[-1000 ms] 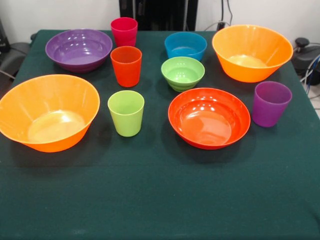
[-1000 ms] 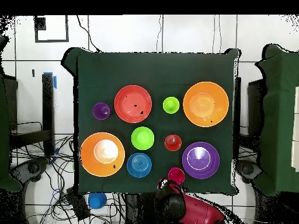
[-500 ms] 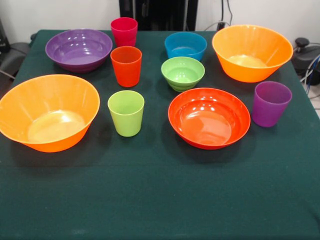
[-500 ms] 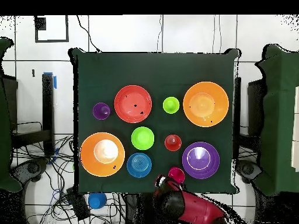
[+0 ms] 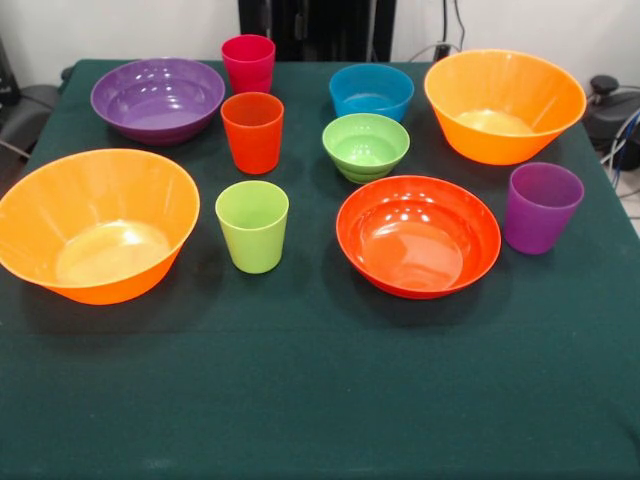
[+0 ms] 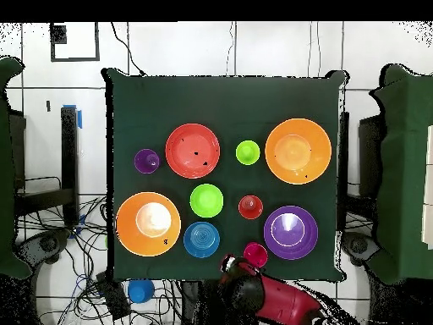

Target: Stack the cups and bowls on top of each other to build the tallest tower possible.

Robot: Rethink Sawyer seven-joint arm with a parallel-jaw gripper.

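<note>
Four cups stand apart on the green cloth: crimson (image 5: 248,62) (image 6: 255,254), orange-red (image 5: 252,131) (image 6: 250,206), lime green (image 5: 252,226) (image 6: 247,152) and purple (image 5: 541,207) (image 6: 146,161). Among them sit the bowls: two large orange (image 5: 98,225) (image 5: 504,105), a purple one (image 5: 158,98), a red-orange one (image 5: 418,235), a small lime green one (image 5: 366,146) and a small blue one (image 5: 371,91). No tower shows; every piece stands alone. In the overhead view the red and black arm ends in the gripper (image 6: 232,267), just inside the table's edge beside the crimson cup. The front view does not show it.
The green-clothed table (image 5: 320,400) has a broad bare strip along its front edge. Cables and a blue object (image 6: 140,290) lie on the floor near the robot's base. Dark equipment (image 5: 610,105) stands past the table's right side.
In the overhead view the arm's end has shifted a little to the left along the table's edge. The cups and bowls have not moved.
</note>
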